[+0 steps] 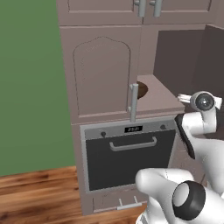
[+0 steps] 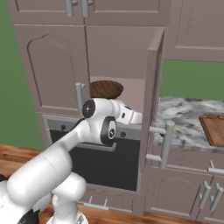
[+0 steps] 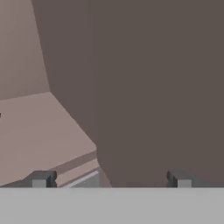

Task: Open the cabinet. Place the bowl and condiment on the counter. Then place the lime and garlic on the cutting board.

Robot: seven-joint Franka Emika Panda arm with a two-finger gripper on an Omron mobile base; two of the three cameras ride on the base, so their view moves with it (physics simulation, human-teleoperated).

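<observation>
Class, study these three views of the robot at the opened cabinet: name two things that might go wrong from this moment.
1. The open gripper sits close to the swung-out cabinet door; reaching in, the hand may knock it.
2. The wide bowl lies partly behind the closed left door, so lifting it out through the opening may catch on that door or its handle.

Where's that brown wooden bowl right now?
The bowl sits on the shelf inside the open cabinet, above the oven, just behind the robot's arm in the right base view.
</observation>
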